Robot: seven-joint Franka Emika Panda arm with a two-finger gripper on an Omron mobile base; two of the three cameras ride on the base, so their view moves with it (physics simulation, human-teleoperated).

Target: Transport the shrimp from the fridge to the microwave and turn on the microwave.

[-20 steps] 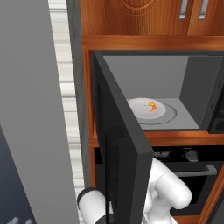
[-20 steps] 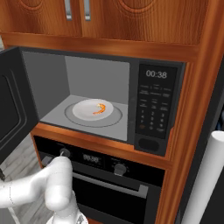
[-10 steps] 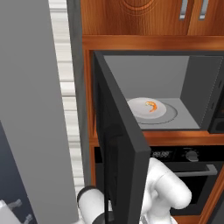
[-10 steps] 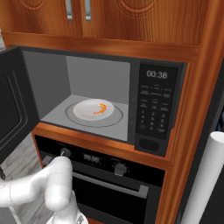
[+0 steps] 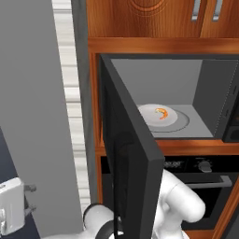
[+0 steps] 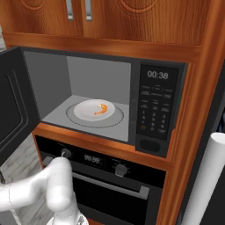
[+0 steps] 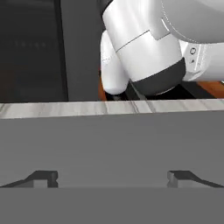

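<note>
The microwave (image 6: 158, 110) stands with its door (image 5: 126, 154) swung wide open. On a round white plate on its turntable (image 6: 94, 110) lies the small curled orange shrimp (image 6: 102, 109), seen as well in the left base view (image 5: 162, 113). The keypad display (image 6: 157, 74) reads 00:38. My gripper (image 5: 29, 200) hangs low at the far left, outside the open door and well away from the shrimp. In the hand view the gripper (image 7: 113, 178) is open, its fingertips (image 7: 43, 177) far apart with nothing between them. The fridge's white handle (image 6: 206, 180) rises at the right.
A black oven with knobs (image 6: 101, 176) sits under the microwave, wooden cabinets (image 6: 123, 17) above it. A tall grey panel (image 5: 37, 116) stands left of the open door. My arm's white elbow (image 5: 182, 205) is bent in front of the oven.
My hand has risen a little at the lower left of the left base view. The shrimp, the turntable and the microwave door have stayed put.
</note>
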